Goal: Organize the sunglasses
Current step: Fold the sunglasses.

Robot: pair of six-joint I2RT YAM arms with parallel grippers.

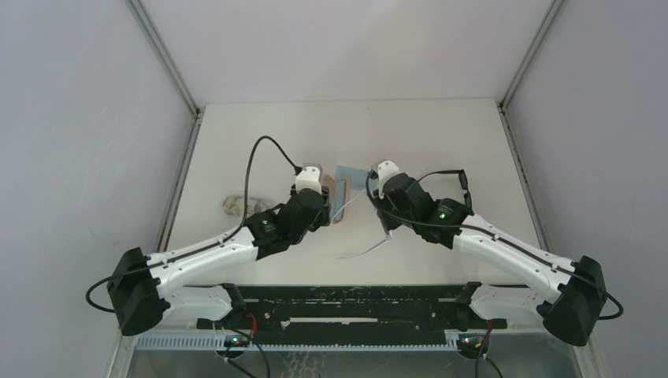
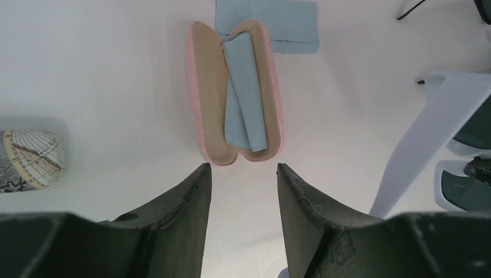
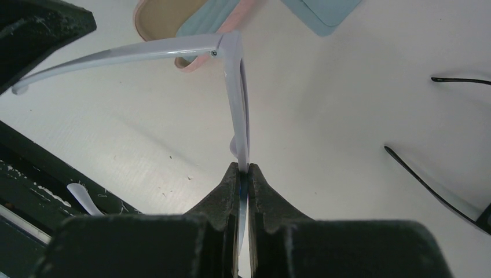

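My right gripper [image 3: 244,168] is shut on the front of pale white-framed sunglasses [image 3: 237,87], held edge-on above the table with one temple arm stretched out to the left. These sunglasses [image 2: 440,116] show their dark lenses at the right of the left wrist view. Slim temple arms of thin black sunglasses [image 3: 457,80] lie on the table to the right. My left gripper [image 2: 243,174] is open with nothing between its fingers, just short of an open pink case [image 2: 207,87] that holds a rolled light-blue cloth [image 2: 243,92].
A flat light-blue cloth [image 2: 278,23] lies beyond the pink case. A grey map-patterned case [image 2: 29,159] rests at the left, also visible as the patterned case [image 1: 235,205] beside the left arm. Grey walls enclose the table; a black rail runs along its near edge.
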